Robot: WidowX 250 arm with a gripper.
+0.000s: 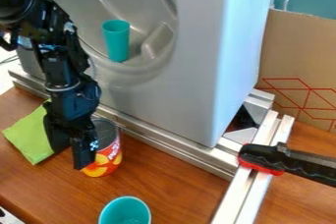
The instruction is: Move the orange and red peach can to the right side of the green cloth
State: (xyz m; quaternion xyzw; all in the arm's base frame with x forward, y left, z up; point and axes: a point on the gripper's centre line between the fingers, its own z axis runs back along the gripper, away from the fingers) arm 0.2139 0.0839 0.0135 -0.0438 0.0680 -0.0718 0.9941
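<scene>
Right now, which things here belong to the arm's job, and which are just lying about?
Probably in it: gripper; can beside it; green cloth partly behind it.

Seemingly just about: upper teal cup; lower teal cup; black-and-red tool; cardboard.

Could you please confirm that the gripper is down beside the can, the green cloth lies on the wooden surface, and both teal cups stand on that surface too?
Not quite: the camera view shows only one teal cup on the wooden surface; the other cup is in the grey housing's recess. The gripper is beside the can, and the green cloth lies on the wood.
</scene>
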